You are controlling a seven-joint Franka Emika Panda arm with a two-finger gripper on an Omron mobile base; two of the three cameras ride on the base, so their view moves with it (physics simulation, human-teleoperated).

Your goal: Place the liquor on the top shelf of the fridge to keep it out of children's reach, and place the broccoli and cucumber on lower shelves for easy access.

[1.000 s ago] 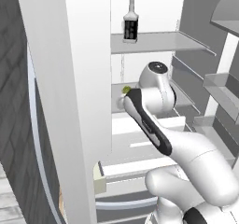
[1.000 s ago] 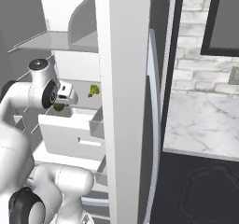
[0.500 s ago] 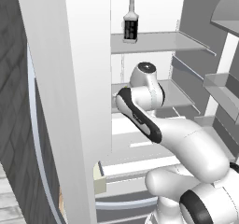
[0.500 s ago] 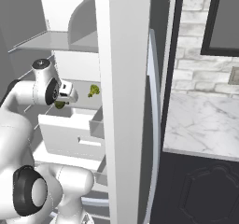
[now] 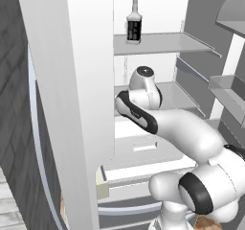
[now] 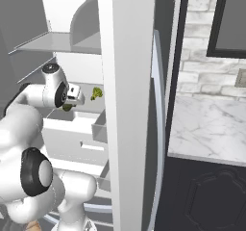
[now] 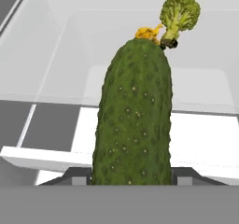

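Since the frame a second ago, our arm has shifted its wrist slightly leftward in the left base view, staying beside the edge of the pale door post, and the elbow has risen with it. The liquor [image 5: 134, 28] has not shifted: it stands upright on the top shelf [image 5: 162, 43], upper centre of that view, near the shelf's left end.

We see the cucumber [image 7: 133, 120] filling the middle of the hand view, its lower end seated between the tips of the pincer [image 7: 130, 174], which grips it at a middling width. Of those tips only slivers show at either side of the cucumber's base. In the right base view the cucumber [image 6: 67, 107] is a small dark green patch under the wrist, mostly covered by the hand.

The broccoli [image 7: 179, 13] sits at the upper right of the hand view, beyond the cucumber's far tip, on a lower shelf [image 7: 56, 55]; whether the two touch we cannot tell. In the right base view the broccoli [image 6: 97, 94] lies just right of the hand, close to the door post that cuts off the rest of the shelf.

Left of the cucumber in the hand view, the shelf is bare up to its front edge.
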